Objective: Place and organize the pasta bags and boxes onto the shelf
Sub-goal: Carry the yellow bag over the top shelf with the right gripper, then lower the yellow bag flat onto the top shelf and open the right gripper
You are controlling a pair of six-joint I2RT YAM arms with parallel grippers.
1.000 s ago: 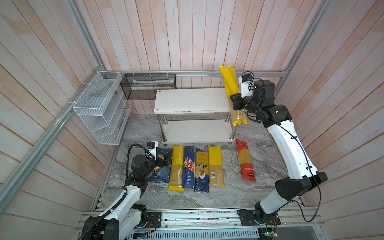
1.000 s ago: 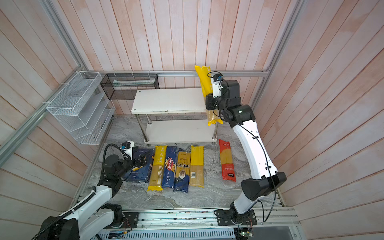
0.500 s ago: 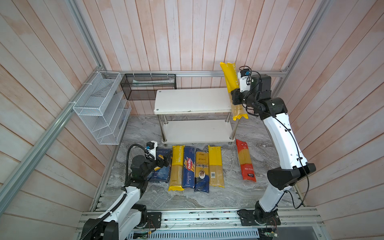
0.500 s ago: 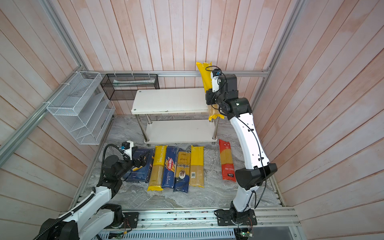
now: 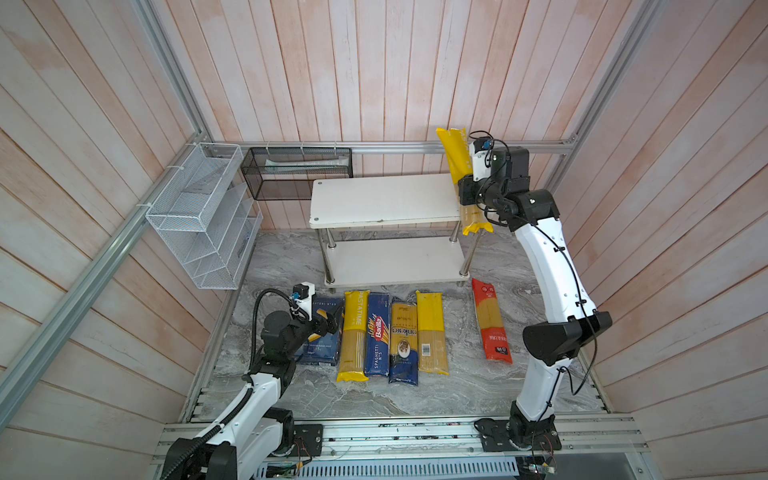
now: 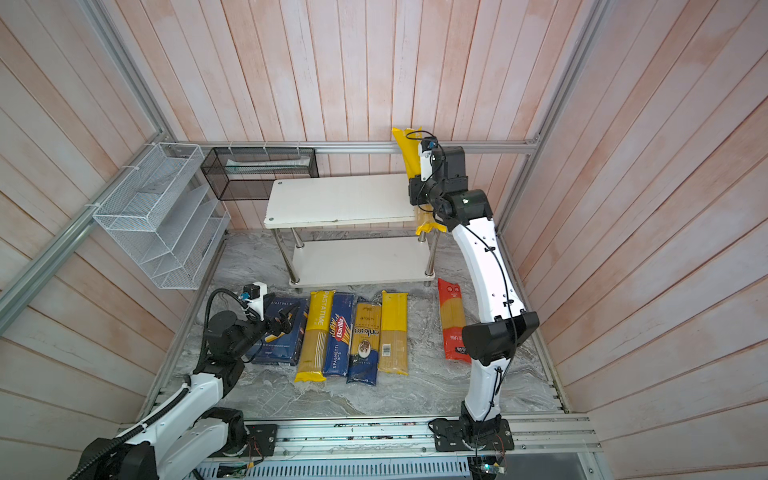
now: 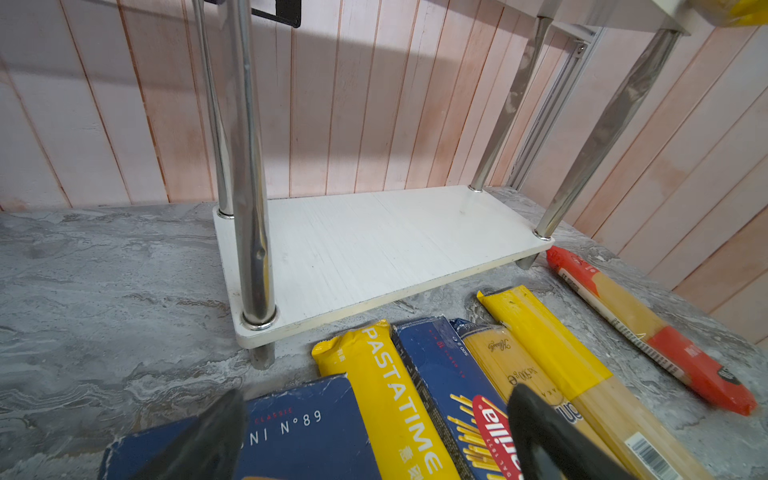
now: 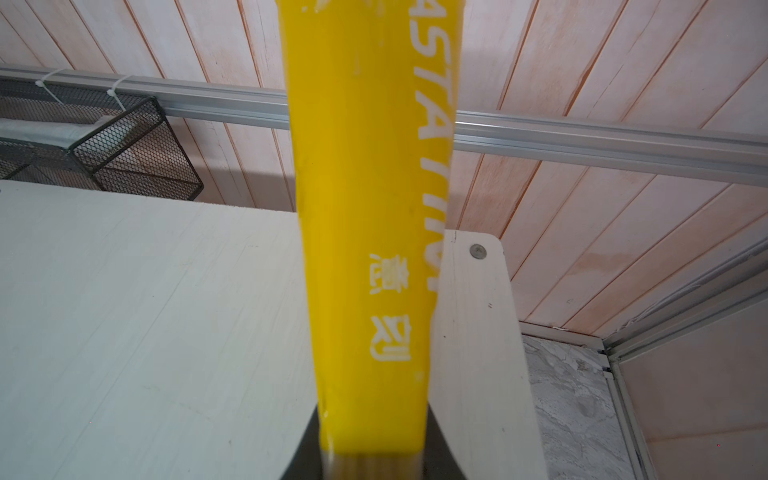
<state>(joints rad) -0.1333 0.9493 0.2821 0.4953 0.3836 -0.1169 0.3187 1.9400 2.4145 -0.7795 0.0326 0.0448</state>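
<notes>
Right gripper (image 5: pixel 465 194) clamps yellow bag (image 5: pixel 455 158) over shelf (image 5: pixel 382 199) – black basket (image 5: pixel 297 172) behind; left gripper (image 7: pixel 376 399) open.

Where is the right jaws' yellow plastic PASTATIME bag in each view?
In a top view: yellow plastic PASTATIME bag upper right of centre.
In a top view: bag above centre.
Left wrist: likely the yellow tip at a frame corner.
Right wrist: fills the middle.
Landmark: white two-tier shelf.

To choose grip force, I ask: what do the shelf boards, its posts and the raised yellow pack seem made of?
Shelf boards: probably laminated wood board, matt white, faint brushed lines on top. Posts: polished metal, likely chromed, since they mirror the surroundings. Yellow pack: thin glossy plastic film, printed white letters, crimped end.
</notes>
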